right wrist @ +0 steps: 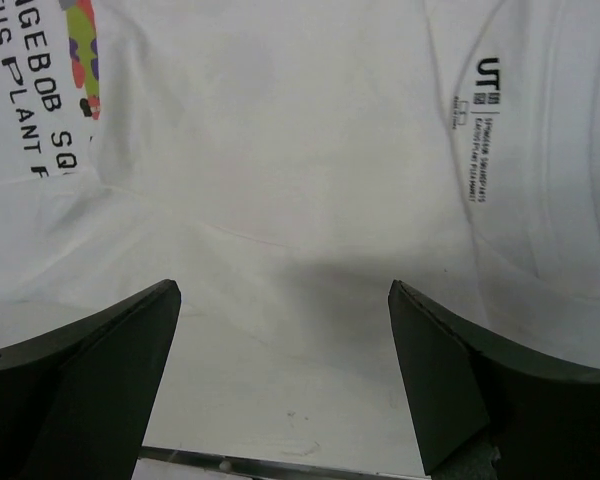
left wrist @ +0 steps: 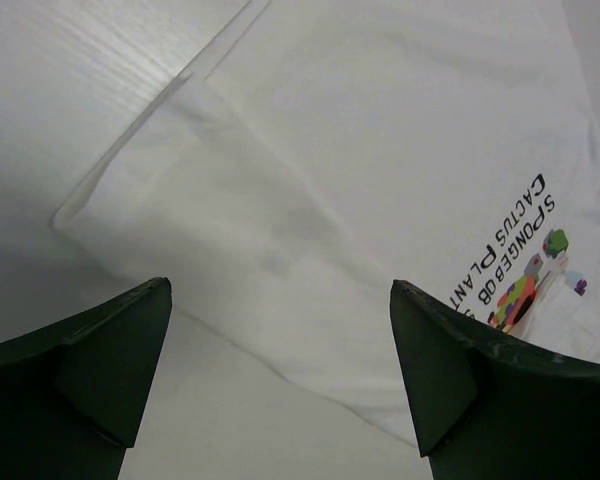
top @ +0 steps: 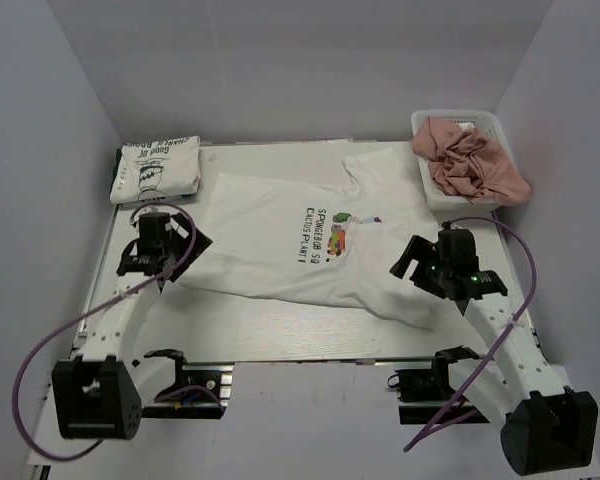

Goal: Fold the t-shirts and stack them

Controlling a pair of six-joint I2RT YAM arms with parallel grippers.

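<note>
Printed t-shirt (top: 265,235) lies spread on the surface (top: 280,335), front up, rumpled and skewed. Its colourful print and dark lettering sit right of centre, and one end is bunched up toward the far right.

Left pincer (top: 165,265) hangs over the shirt's left edge. In its wrist view, the left pincer (left wrist: 280,290) is spread wide and grips nothing, with the cloth edge below the gap.

Right pincer (top: 412,262) stands over the shirt's right part. The right wrist view shows this pincer (right wrist: 280,290) equally wide and empty, above cloth that carries a small neck label.

Second t-shirt (top: 157,168), folded with a black line-drawing uppermost, rests at the far left corner, near the spread shirt.

White basket (top: 458,115) holding crumpled pink cloth (top: 470,160) stands at the far right, just beside the bunched end; contact cannot be determined.

A purple cable (top: 40,370) loops beside each arm.
</note>
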